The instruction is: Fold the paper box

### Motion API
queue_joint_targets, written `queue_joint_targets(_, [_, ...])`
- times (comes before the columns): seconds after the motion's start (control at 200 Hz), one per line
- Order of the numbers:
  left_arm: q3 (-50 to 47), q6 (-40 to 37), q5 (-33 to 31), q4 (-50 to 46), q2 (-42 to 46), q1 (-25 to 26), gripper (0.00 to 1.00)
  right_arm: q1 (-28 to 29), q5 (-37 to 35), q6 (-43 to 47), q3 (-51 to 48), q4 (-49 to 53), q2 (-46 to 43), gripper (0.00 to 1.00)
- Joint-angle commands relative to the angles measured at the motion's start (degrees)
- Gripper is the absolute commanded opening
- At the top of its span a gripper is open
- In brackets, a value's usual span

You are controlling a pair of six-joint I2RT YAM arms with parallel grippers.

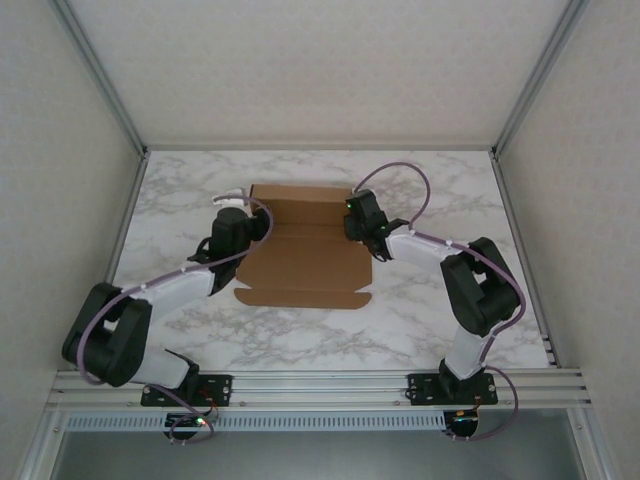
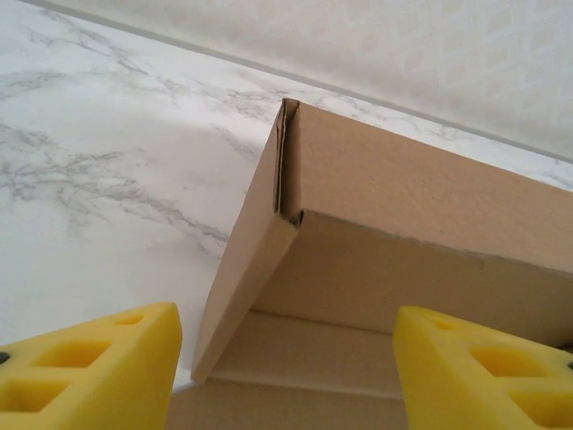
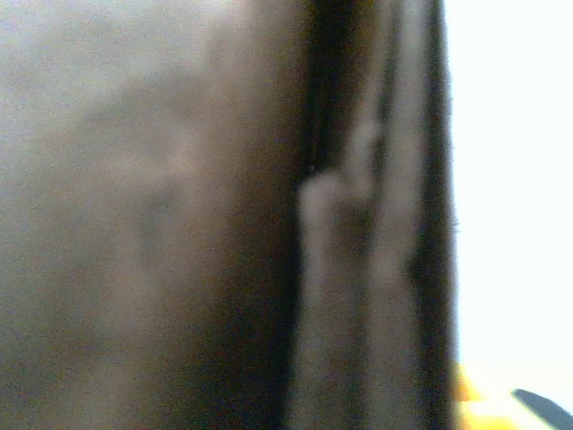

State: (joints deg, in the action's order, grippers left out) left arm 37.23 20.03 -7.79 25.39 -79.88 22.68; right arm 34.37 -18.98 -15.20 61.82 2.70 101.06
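Observation:
The paper box is brown cardboard, partly folded, lying in the middle of the marble table. Its back wall and side walls are raised, and a front flap lies flat toward me. My left gripper is at the box's back left corner. In the left wrist view its yellow fingers stand wide apart, open, with the raised left side wall and the box floor between and beyond them, apart from both. My right gripper is at the back right corner, pressed close to blurred cardboard. Just a sliver of its yellow finger shows.
The marble table is enclosed by white walls with aluminium posts at the back corners. A metal rail carrying both arm bases runs along the near edge. Bare table surrounds the box on all sides.

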Motion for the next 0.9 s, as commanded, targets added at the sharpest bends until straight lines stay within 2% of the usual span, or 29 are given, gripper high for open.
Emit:
queue_joint_targets(0.0, [-3.88, 0.94, 1.31, -1.25, 6.02, 0.26, 0.62, -0.33, 0.62, 1.33, -2.72, -2.72, -3.06, 0.59])
queue_joint_targets(0.17, [-5.18, -0.4, -0.09, -2.37, 14.53, 0.11, 0.62, -0.72, 3.28, 3.14, -4.84, -5.87, -5.5, 0.71])
queue_joint_targets(0.3, [-2.06, -0.7, 1.06, -3.7, 15.91, -1.73, 0.62, -1.7, 7.08, 3.26, -5.29, -7.08, -6.4, 0.74])
queue_joint_targets(0.466, [5.55, -0.18, 6.68, -8.07, 8.73, -6.5, 0.66, -2.65, 10.27, 3.28, -4.7, -7.03, -5.79, 0.74])
queue_joint_targets(0.601, [8.48, 0.87, 10.8, -7.07, 4.73, -8.81, 0.67, -2.7, 12.63, 4.38, -5.46, -7.87, -6.62, 0.74])
queue_joint_targets(0.891, [11.17, 2.6, 15.65, -5.92, -0.93, -10.15, 0.66, -3.39, 23.76, 7.35, -9.82, -11.72, -16.81, 0.79])
